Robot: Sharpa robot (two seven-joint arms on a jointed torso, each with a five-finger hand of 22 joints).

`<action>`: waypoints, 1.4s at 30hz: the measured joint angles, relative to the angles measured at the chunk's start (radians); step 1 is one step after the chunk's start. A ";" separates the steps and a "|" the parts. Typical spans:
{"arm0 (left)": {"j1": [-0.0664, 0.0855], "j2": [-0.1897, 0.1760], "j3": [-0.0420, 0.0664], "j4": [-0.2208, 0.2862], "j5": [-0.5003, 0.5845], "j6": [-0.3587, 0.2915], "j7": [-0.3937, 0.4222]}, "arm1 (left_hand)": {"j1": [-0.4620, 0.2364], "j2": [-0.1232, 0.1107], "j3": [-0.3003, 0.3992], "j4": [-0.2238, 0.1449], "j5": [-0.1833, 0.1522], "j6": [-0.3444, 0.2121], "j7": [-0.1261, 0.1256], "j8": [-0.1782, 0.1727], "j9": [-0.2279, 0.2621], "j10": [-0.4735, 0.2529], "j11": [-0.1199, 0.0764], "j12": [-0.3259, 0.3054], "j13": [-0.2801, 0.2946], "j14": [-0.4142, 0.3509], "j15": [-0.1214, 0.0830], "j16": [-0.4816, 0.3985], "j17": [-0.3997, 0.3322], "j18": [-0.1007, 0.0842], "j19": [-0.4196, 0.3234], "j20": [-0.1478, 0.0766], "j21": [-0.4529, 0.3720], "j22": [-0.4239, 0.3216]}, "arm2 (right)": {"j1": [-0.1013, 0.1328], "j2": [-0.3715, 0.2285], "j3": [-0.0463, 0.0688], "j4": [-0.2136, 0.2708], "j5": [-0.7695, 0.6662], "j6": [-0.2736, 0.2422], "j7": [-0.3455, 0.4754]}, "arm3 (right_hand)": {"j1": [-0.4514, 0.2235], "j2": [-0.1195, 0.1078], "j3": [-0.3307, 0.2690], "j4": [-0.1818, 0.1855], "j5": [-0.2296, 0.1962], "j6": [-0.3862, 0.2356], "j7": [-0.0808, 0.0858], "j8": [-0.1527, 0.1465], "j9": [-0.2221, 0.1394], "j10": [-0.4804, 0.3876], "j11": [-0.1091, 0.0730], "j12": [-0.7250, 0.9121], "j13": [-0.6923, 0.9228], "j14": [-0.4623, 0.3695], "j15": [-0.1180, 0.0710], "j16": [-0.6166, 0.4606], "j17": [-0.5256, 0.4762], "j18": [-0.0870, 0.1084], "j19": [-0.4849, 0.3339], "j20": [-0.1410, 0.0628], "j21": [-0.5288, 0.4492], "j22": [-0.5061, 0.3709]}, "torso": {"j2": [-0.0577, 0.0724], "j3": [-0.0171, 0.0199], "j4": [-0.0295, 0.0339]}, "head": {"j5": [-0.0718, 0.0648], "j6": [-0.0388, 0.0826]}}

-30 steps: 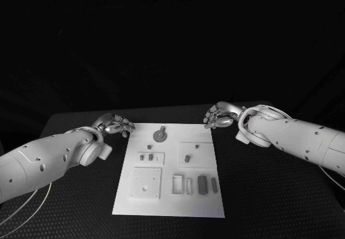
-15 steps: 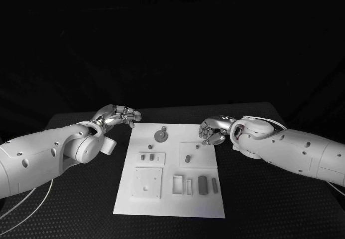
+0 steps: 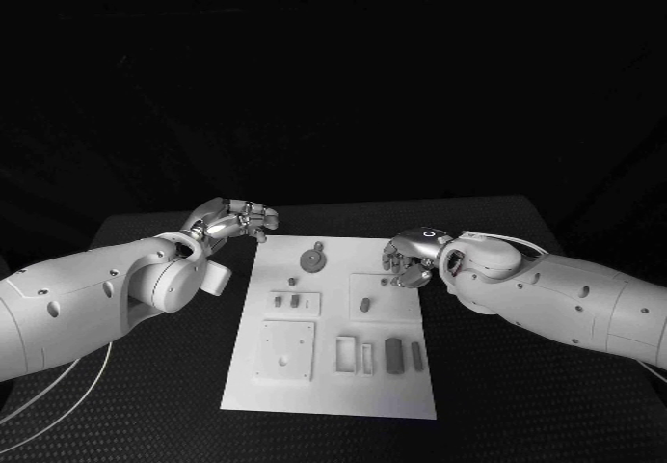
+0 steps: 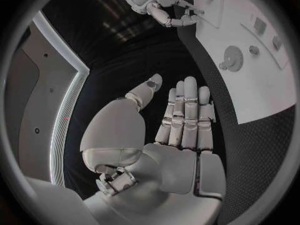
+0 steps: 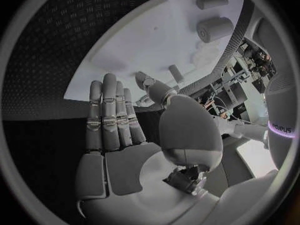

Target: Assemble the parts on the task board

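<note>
Table (image 3: 153,386) has plenty of bare black mat left of the task board (image 3: 333,391), far as I can see. Left hand (image 3: 231,222) hovers off the board's far left corner, fingers straight and pressed together, holding nothing. Parts (image 3: 403,355) sit mid-board. Right hand (image 3: 412,255) hangs over the board's right edge, fingers straight and together, also holding nothing.
</note>
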 measured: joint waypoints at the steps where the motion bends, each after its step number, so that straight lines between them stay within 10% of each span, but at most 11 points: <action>1: 0.000 0.000 0.000 -0.001 0.002 0.000 0.001 | 0.000 0.000 -0.002 0.002 0.000 0.000 0.000 0.000 0.000 0.000 0.000 0.000 0.000 0.000 0.000 0.000 0.001 0.000 0.002 -0.002 0.000 0.000 | -0.001 0.000 0.000 0.003 -0.004 -0.001 -0.001 | 0.000 0.000 0.001 0.001 0.000 0.002 -0.002 0.000 0.000 0.002 0.002 -0.004 0.001 0.000 0.000 0.000 0.002 0.000 0.000 0.000 0.004 0.000 | 0.000 0.0003 0.0000 | 0.001 -0.001; 42: 0.000 0.005 0.000 -0.013 0.016 0.004 0.000 | 0.000 0.000 -0.005 -0.001 0.000 -0.009 0.009 0.000 -0.004 -0.013 0.009 0.000 -0.003 0.000 0.000 0.000 0.010 -0.004 0.014 0.000 0.000 0.001 | -0.003 0.056 -0.038 -0.023 -0.073 -0.021 -0.016 | -0.015 0.015 0.112 0.002 -0.038 0.083 -0.034 0.024 0.016 0.064 -0.018 -0.047 0.045 0.021 -0.009 -0.019 0.075 -0.013 0.016 -0.009 0.017 0.022 | 0.000 0.0010 -0.0007 | 0.006 -0.020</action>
